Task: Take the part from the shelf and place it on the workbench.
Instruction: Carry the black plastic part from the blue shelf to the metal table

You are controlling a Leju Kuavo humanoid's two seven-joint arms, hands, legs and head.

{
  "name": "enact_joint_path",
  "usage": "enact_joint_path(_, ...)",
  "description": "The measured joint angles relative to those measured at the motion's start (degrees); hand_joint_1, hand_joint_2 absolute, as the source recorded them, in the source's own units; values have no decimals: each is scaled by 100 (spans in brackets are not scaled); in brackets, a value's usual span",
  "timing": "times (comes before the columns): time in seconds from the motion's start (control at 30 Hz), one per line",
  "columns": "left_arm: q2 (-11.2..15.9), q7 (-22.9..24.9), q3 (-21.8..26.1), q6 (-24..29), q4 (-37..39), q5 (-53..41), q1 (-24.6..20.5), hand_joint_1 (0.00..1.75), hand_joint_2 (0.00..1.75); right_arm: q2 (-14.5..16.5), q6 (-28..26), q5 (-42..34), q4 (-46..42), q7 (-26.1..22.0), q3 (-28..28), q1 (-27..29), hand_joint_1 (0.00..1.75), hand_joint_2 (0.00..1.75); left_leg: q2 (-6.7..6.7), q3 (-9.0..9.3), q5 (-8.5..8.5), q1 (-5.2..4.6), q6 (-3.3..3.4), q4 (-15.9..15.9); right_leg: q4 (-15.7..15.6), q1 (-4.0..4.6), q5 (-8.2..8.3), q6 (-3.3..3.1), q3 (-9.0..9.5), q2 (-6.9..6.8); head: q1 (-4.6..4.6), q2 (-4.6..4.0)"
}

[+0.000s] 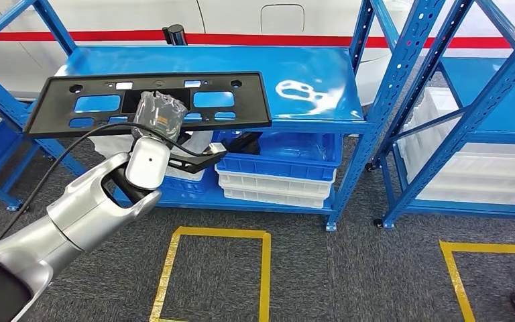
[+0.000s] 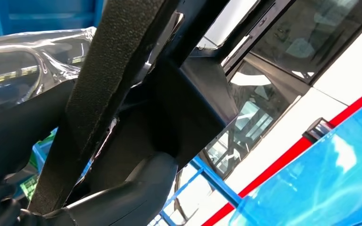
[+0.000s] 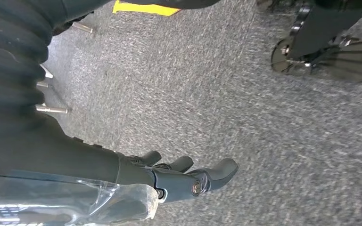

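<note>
Part: a flat black plastic panel (image 1: 149, 102) with several cut-out windows, lifted in the air in front of the blue shelf (image 1: 322, 74), a little above the level of the shelf's top board and tilted slightly.
Left hand: the left hand (image 1: 157, 114), covered with clear plastic film, grasps the part at the middle of its lower edge; the panel spreads out to both sides of the fingers.
Left wrist view: the textured black bar of the part (image 2: 103, 94) crosses close before the camera, and the dark fingers (image 2: 127, 202) lie against it.
Right hand: the right hand (image 3: 188, 179) hangs over the grey carpet floor (image 3: 245, 122); its dark fingers (image 3: 221, 169) are released, apart and a little bent, with nothing between them.
Below the fingers of the left hand: blue and white bins (image 1: 278, 174) are stacked on the lower board of the shelf.
Floor: yellow tape (image 1: 214, 235) marks a rectangle on the carpet, nearer to the robot than the shelf.
Beside: a second blue rack (image 1: 469, 114) stands to the right, well apart from the part.
</note>
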Motion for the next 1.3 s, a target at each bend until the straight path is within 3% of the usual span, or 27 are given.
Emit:
enact_joint_path(0.07, 13, -2, 28, 2, -35, 5, -39, 175, 175, 16, 2, -4, -8, 0, -5, -7, 0, 175, 3, 180, -18, -53, 53, -374, -46, -25, 117, 70, -29, -10, -4, 0)
enact_joint_path(0.13, 23, -3, 36, 1, -49, 13, -59, 175, 175, 24, 0, -20, -9, 0, -11, -9, 0, 175, 15, 115, 134, -57, 100, -447, -76, -43, 158, 141, -64, -12, -13, 0)
enact_joint_path(0.17, 25, -3, 37, -2, -54, 17, -62, 175, 175, 27, -1, -34, -9, 0, -17, -7, 0, 175, 25, 74, 220, -41, 132, -491, 25, -38, 21, 165, -118, -10, -11, 0)
enact_joint_path(0.2, 25, -3, 38, -5, -60, 22, -63, 175, 175, 28, -2, -48, -9, 0, -25, -4, 0, 175, 34, 20, 313, -22, 155, -530, 240, -34, -221, 185, -196, -8, -8, 0)
enact_joint_path(0.27, 26, -4, 36, -13, -68, 30, -66, 175, 175, 25, -2, -63, -9, 0, -41, -5, 0, 175, 40, -129, 461, -8, 176, -540, 991, -43, -835, 219, -398, -10, 0, -1)
enact_joint_path(0.3, 26, -5, 32, -16, -70, 32, -62, 175, 175, 23, -2, -64, -9, 0, -48, -7, 0, 175, 40, -210, 525, -6, 170, -537, 1372, -51, -1012, 238, -470, -10, 3, -1)
enact_joint_path(0.33, 27, -6, 27, -19, -70, 35, -55, 175, 175, 21, -2, -65, -9, 0, -55, -9, 0, 175, 41, -297, 591, -3, 161, -531, 1643, -59, -1049, 259, -485, -11, 3, -1)
enact_joint_path(0.37, 27, -7, 21, -19, -71, 40, -48, 175, 175, 20, -2, -66, -9, 0, -61, -10, 0, 175, 41, -390, 655, 7, 144, -520, 1729, -68, -953, 280, -410, -11, 4, -1)
enact_joint_path(0.4, 28, -9, 16, -20, -71, 45, -42, 175, 175, 18, -3, -68, -9, 0, -66, -10, 0, 175, 46, -485, 710, 22, 121, -499, 1614, -80, -794, 303, -238, -15, 4, -1)
enact_joint_path(0.47, 31, -14, 14, -18, -78, 54, -42, 175, 175, 17, -2, -81, -14, 0, -79, -21, 0, 175, 71, -664, 775, 36, 63, -400, 899, -96, -612, 354, 364, -135, 13, 0)
enact_joint_path(0.53, 52, -20, 20, -15, -89, 55, -63, 175, 175, 8, 5, -106, -23, -1, -97, -58, 0, 175, 118, -793, 803, 28, -3, -257, 190, -79, -764, 313, 846, -267, 23, 0)
enact_joint_path(0.57, 64, -27, 21, -13, -93, 59, -72, 175, 175, 5, 9, -116, -27, -2, -104, -74, 0, 175, 152, -830, 822, 28, -36, -213, 15, -59, -836, 260, 942, -281, 26, 0)
enact_joint_path(0.63, 78, -39, 15, 3, -93, 71, -80, 175, 175, 2, 19, -120, -27, -2, -109, -76, 0, 175, 216, -859, 847, 62, -102, -176, -30, -45, -819, 125, 908, -207, 20, -1)
enact_joint_path(0.67, 80, -44, 14, 15, -93, 78, -78, 175, 175, 3, 20, -120, -27, -1, -109, -66, 0, 175, 208, -893, 768, 80, -134, -99, -32, -42, -777, 78, 885, -170, 19, -1)
enact_joint_path(0.73, 87, -45, 15, 38, -93, 84, -78, 175, 175, 6, 22, -121, -27, 0, -109, -53, 0, 175, 131, -1097, 372, 105, -197, 433, -35, -50, -688, 7, 815, -91, 16, 0)
enact_joint_path(0.8, 100, -45, 14, 48, -93, 85, -63, 175, 175, 11, 29, -122, -27, 0, -109, -46, 0, 175, 71, -1390, -61, 110, -232, 1269, -31, -47, -614, -19, 724, 18, 15, 0)
enact_joint_path(0.83, 107, -45, 13, 48, -93, 86, -49, 175, 175, 14, 32, -122, -27, 0, -108, -40, 0, 175, 56, -1464, -146, 109, -232, 1533, -30, -43, -584, -20, 686, 80, 15, 0)
enact_joint_path(0.87, 110, -45, 12, 49, -93, 86, -37, 175, 175, 16, 36, -121, -27, 0, -108, -31, 0, 175, 43, -1433, -121, 107, -218, 1578, -28, -39, -560, -17, 657, 143, 14, -1)
enact_joint_path(0.9, 111, -45, 13, 50, -93, 86, -32, 175, 175, 17, 36, -121, -27, 0, -108, -24, 0, 175, 19, -1283, 5, 100, -188, 1372, -27, -32, -541, -12, 638, 208, 14, -1)
enact_joint_path(1.0, 116, -45, 33, 54, -93, 84, -49, 175, 175, 39, 38, -120, -30, 1, -108, -23, 0, 175, -281, -560, 418, 74, -5, 137, -31, -25, -501, 26, 602, 384, 23, -1)
enact_joint_path(1.07, 125, -45, 50, 57, -93, 84, -60, 175, 175, 68, 45, -119, -31, 3, -109, -28, 0, 175, -410, -381, 439, 48, 58, -209, -46, -76, -454, 100, 554, 469, 30, -1)
enact_joint_path(1.13, 122, -47, 59, 60, -96, 84, -67, 175, 175, 83, 52, -114, -31, 19, -108, -19, 0, 175, -316, -346, 491, 31, 75, -328, -81, -119, -418, 184, 521, 526, 26, 0)
enact_joint_path(1.2, 116, -47, 67, 63, -101, 84, -80, 175, 175, 86, 52, -107, -31, 38, -108, -13, 0, 175, -174, -279, 556, 48, 105, -478, 94, -97, -547, 238, 408, 350, 29, 0)
enact_joint_path(1.27, 121, -46, 68, 64, -102, 84, -86, 175, 175, 74, 53, -104, -31, 44, -109, -18, 0, 175, -40, -247, 576, 55, 115, -542, 748, -76, -873, 277, 70, 109, 34, -1)
enact_joint_path(1.3, 124, -46, 64, 66, -102, 83, -79, 175, 175, 68, 55, -105, -31, 46, -109, -18, 0, 175, 25, -250, 575, 54, 115, -539, 1153, -80, -1020, 297, -143, 68, 35, -1)
